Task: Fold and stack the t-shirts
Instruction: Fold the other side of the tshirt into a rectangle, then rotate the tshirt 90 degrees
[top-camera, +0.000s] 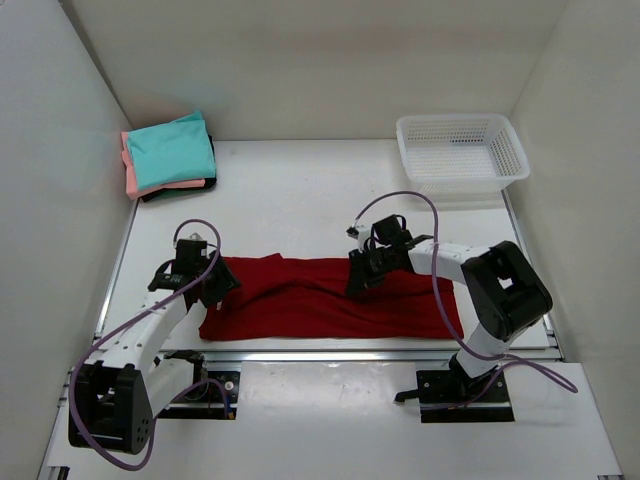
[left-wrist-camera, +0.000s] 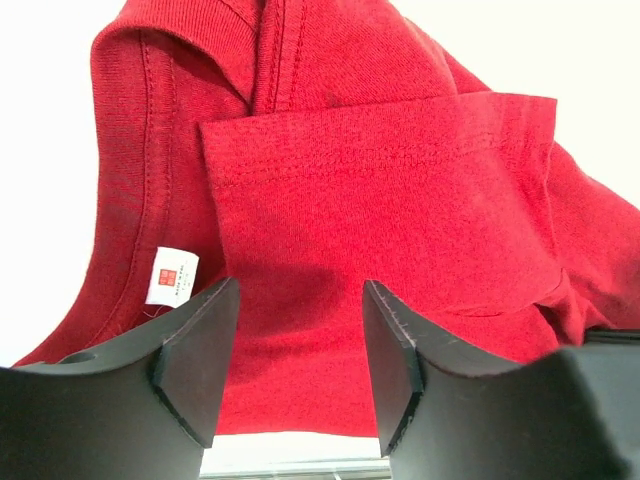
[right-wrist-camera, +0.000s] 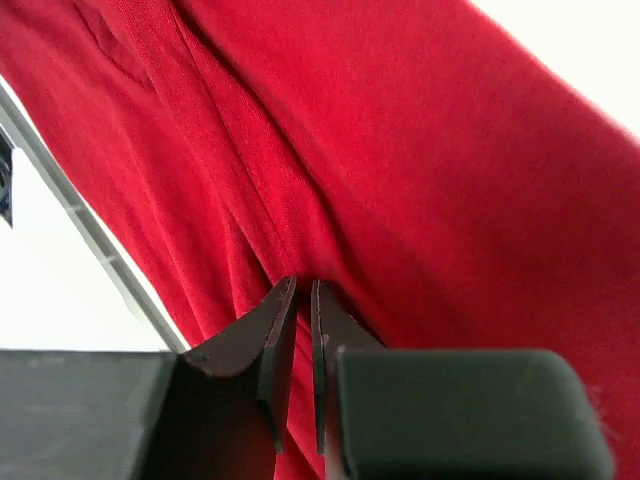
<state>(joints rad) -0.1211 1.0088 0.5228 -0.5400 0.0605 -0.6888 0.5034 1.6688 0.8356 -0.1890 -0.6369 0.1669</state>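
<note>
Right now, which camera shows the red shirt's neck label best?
Left wrist view: the white label shows clearly on the red shirt, beside the open left hand. The top view is too distant to show it; the right wrist view shows only red folds.

White desk (top-camera: 300, 200): a dark red t-shirt (top-camera: 300, 300) lies as a long wrinkled band along the near edge. Far-left corner has a folded stack: teal t-shirt (top-camera: 170, 150) on top, salmon-pink t-shirt (top-camera: 130, 176) under it, dark t-shirt (top-camera: 182, 188) at the bottom. Far-right corner: white mesh basket (top-camera: 455, 150).
</note>
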